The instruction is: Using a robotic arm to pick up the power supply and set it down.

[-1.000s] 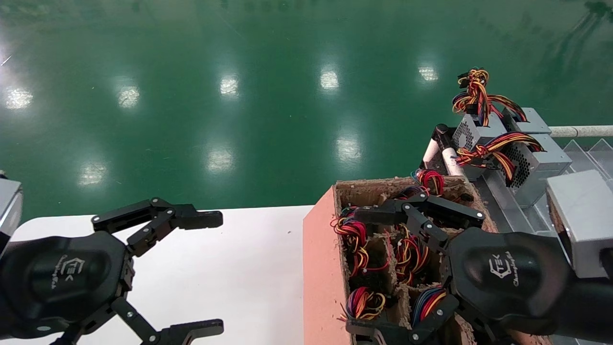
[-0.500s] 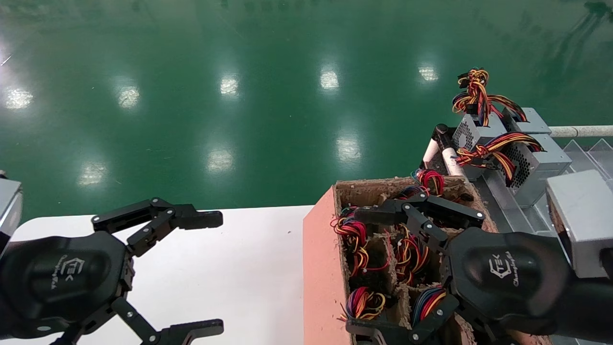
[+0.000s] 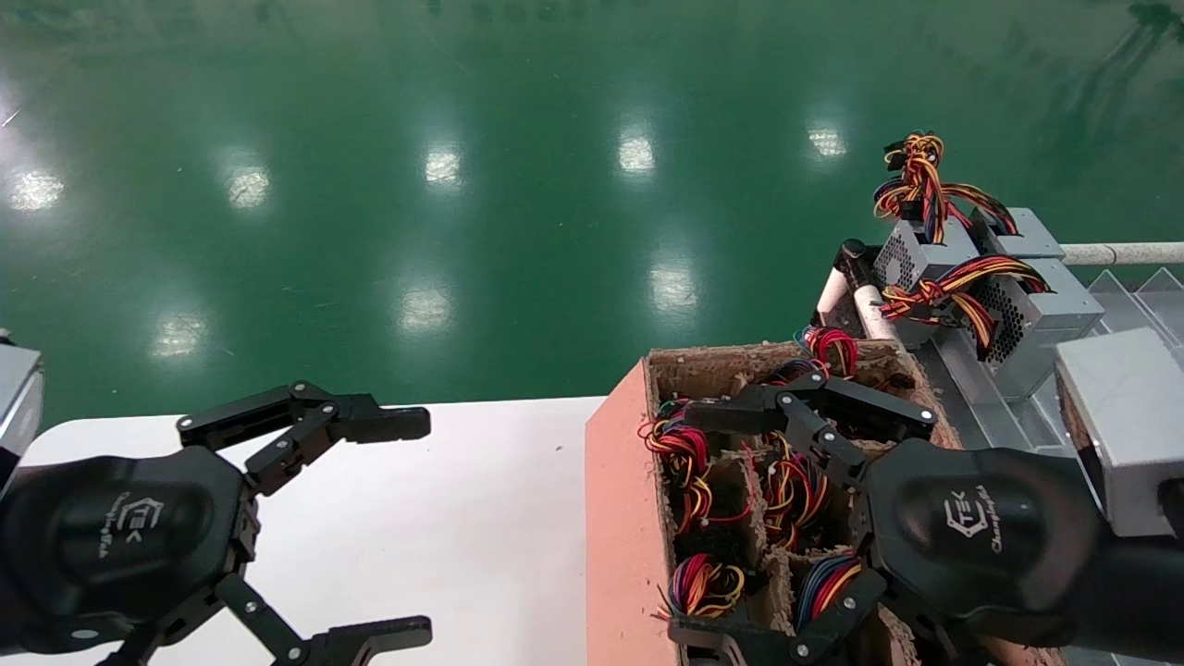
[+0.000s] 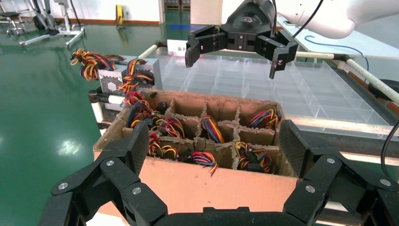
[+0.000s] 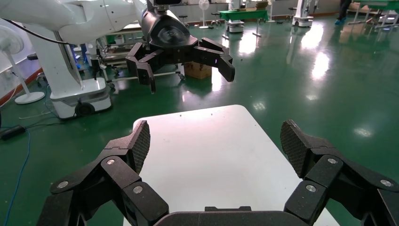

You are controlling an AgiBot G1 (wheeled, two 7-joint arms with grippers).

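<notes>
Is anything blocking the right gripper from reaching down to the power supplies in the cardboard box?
Nothing visible. The right gripper hovers open over the cardboard box, whose compartments show only wire bundles on top; the units beneath are hidden.

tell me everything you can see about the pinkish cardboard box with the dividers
The cardboard box has a smooth pinkish outer wall and rough brown fibrous partitions splitting it into a grid of open-topped cells. It sits upright, on the white table, with no lid. Most cells that show hold bundles of red, yellow, orange and black wires, some spilling over the rim. The right gripper hangs open over it; contact cannot be told. Silver power supplies sit on a rack beyond its far end.
</notes>
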